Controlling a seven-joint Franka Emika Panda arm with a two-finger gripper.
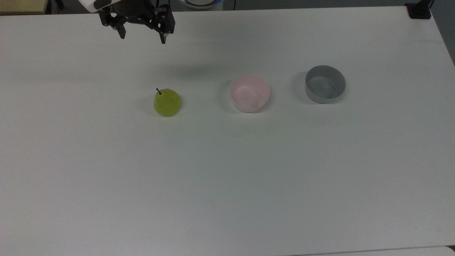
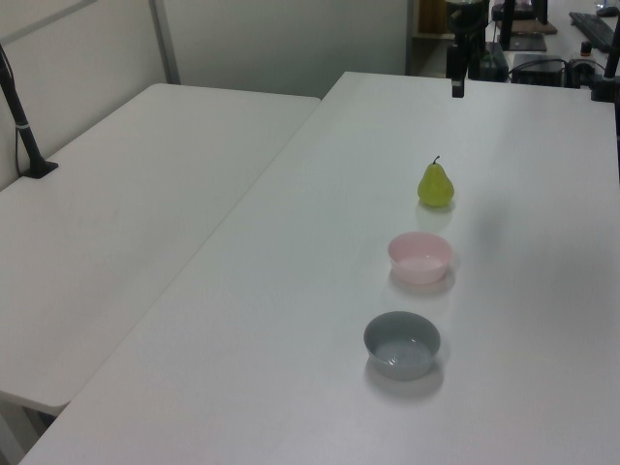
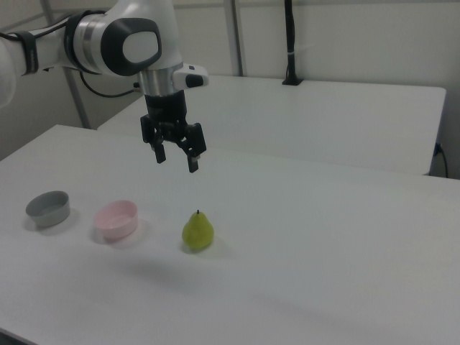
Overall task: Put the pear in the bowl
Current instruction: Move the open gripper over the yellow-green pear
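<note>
While the gripper (image 1: 143,38) (image 3: 177,161) hung in the air with its two fingers spread wide and nothing between them, the pear (image 1: 166,102) (image 2: 435,185) (image 3: 198,231) stood upright on the white table (image 1: 227,170), well below and apart from it. Just beside the pear, on the top view's right, sat the pink bowl (image 1: 249,93) (image 2: 419,257) (image 3: 116,219), and beyond that bowl the grey bowl (image 1: 325,84) (image 2: 401,344) (image 3: 49,208), all three in one row.

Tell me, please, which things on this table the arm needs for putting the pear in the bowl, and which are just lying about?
Needed:
pear, standing on the table
pink bowl, empty
gripper, open, raised above the table, apart from the pear

Lying about:
grey bowl, empty, beyond the pink bowl from the pear
</note>
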